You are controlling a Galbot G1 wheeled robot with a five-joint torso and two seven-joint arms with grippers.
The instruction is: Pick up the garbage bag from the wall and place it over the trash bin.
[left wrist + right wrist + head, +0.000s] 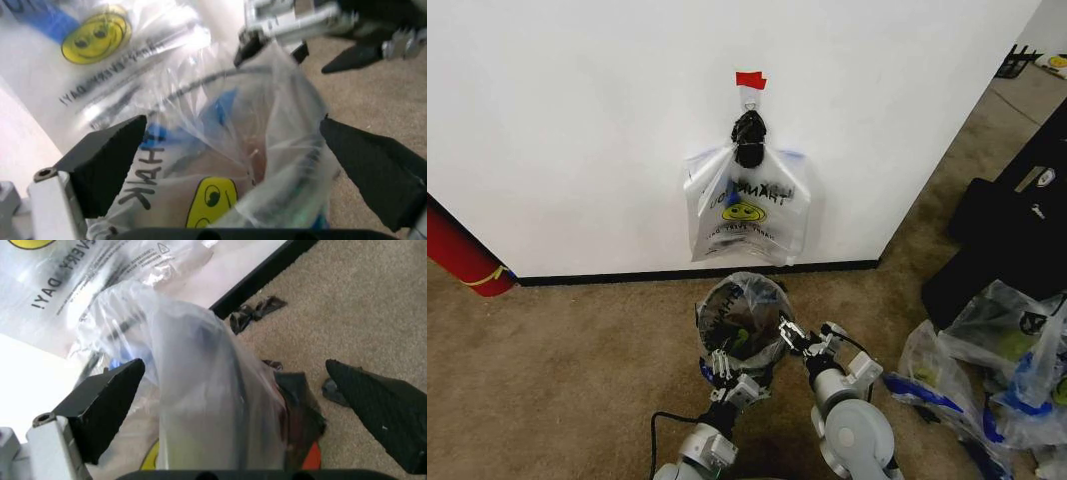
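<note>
The garbage bag (pixel 745 300), thin clear plastic with blue bands, black print and a yellow smiley (pixel 210 200), lies draped over the trash bin (pixel 310 460), whose red body shows under the plastic. The bin stands on the carpet just in front of the wall (pixel 577 120). My left gripper (pixel 719 358) is open at the bin's near-left rim, with bag plastic between its fingers (pixel 110 160). My right gripper (pixel 789 335) is open at the near-right rim, its fingers (pixel 103 405) straddling the covered edge. It also appears in the left wrist view as the right gripper (pixel 287 30).
A similar smiley bag (pixel 747 205) hangs from the hook (pixel 749 135) under red tape (pixel 750 79). A big red cylinder (pixel 462 260) leans at left. Stuffed clear bags (pixel 997 360) and black cases (pixel 1017 220) crowd the right. Black scraps (pixel 257 310) lie by the baseboard.
</note>
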